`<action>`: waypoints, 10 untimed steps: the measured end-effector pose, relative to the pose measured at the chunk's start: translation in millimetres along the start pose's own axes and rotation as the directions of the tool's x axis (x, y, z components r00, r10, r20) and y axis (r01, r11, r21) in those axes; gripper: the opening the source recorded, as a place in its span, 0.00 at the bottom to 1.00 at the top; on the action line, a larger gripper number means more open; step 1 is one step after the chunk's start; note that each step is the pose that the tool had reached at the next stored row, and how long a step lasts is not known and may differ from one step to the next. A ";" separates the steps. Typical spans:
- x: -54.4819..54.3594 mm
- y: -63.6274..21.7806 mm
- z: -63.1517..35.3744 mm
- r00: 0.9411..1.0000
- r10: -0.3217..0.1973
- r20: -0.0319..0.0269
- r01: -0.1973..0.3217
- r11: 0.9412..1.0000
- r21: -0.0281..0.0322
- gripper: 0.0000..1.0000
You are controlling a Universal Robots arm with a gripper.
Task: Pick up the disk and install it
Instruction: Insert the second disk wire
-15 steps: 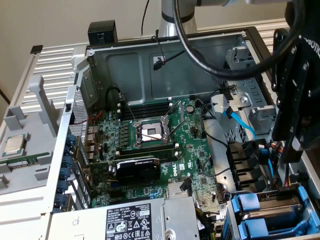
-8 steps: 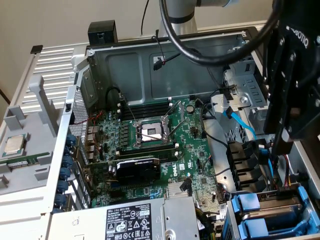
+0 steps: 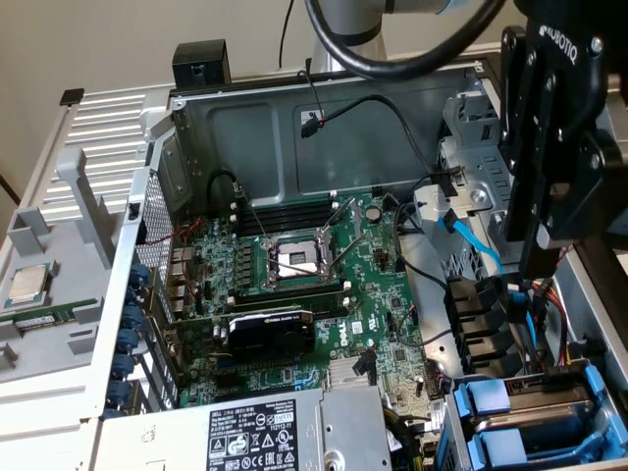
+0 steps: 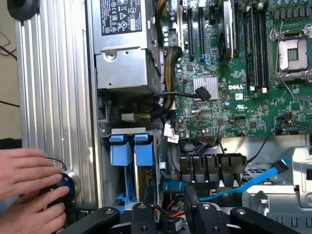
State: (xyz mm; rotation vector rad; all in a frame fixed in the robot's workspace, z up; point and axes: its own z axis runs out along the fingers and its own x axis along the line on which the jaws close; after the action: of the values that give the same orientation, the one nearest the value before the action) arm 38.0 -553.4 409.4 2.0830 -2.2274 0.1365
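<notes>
Hand point(image 4: 168, 217) hung over the drive-bay corner of the open PC case point(image 3: 186, 147), fingers point(image 4: 142, 217) partly apart w/ nothing between them, so no grip on anything. Just below it were red wires and a blue SATA cable point(image 4: 253, 183); a descent there could've snagged or pinched them. The disk point(image 4: 145, 152), edge-on in its blue carrier, sat in the bay slot right beside a second blue carrier point(image 4: 120, 151). I judged the one closer to the hand to be the task's, but couldn't be sure, nor whether it was fully seated. If it was only part in, a push off-axis could've jammed the carrier or bent the bay rail. A person's hands point(image 4: 29, 187) rested on a round knob point(image 4: 68, 184) on the ribbed panel outside the case wall, near the hand; any sideways swing risked contact. Further off was the power supply point(image 4: 124, 44), its cable bundle close to the bay and apt to catch a carrier. Beyond lay the Dell motherboard point(image 4: 229, 97), w/ graphics card point(image 3: 270, 332) and open CPU socket point(image 3: 297, 260), whose exposed pins wouldn't survive a dropped part. In the exterior view a loose processor chip point(image 3: 27, 285) lay on the tray at the far left, well apart.
</notes>
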 end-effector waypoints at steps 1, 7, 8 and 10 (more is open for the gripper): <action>-0.1 0.0 0.0 1.000 0.000 -0.001 0.000 1.000 0.000 0.37; -4.7 0.6 -0.3 1.000 0.000 -0.010 0.000 1.000 0.001 0.37; -6.2 0.6 -0.5 1.000 0.000 -0.013 0.000 1.000 0.001 0.37; -7.2 0.6 -0.6 1.000 0.000 -0.015 0.000 1.000 0.001 0.37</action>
State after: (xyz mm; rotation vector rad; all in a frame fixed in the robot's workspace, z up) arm 37.8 -546.2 409.1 2.0753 -2.2193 0.1530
